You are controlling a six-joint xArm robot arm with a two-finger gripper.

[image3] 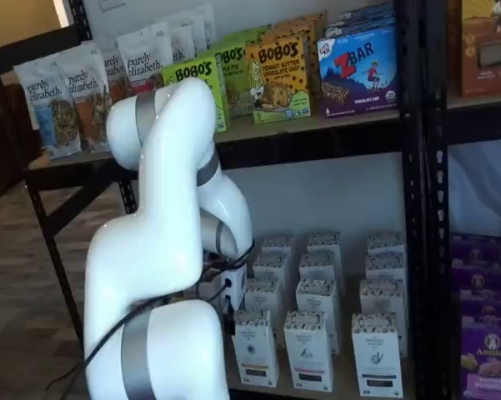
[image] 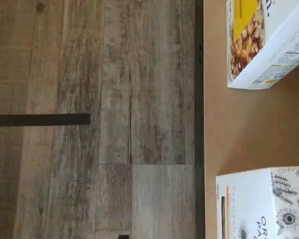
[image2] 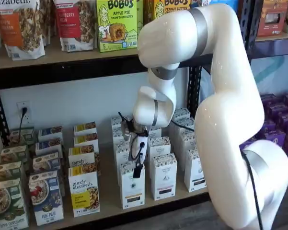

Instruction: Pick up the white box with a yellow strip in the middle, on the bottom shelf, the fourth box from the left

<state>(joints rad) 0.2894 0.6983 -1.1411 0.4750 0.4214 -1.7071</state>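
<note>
Hovering at the bottom shelf (image2: 110, 203), the hand (image2: 136, 167) hangs released, seemingly just before the front-row white box (image2: 132, 186). Approach step; next it must straddle that box and close.

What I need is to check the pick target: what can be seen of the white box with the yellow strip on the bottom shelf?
The white box is a tall, narrow cardboard carton, closed and upright. It has a flower-print band at its top and a small dark emblem. The wrist view shows a thin yellow strip. It stands at the front of the bottom shelf, first in a row of like cartons. The gripper hangs before its upper part; no grip on it shows.
</note>
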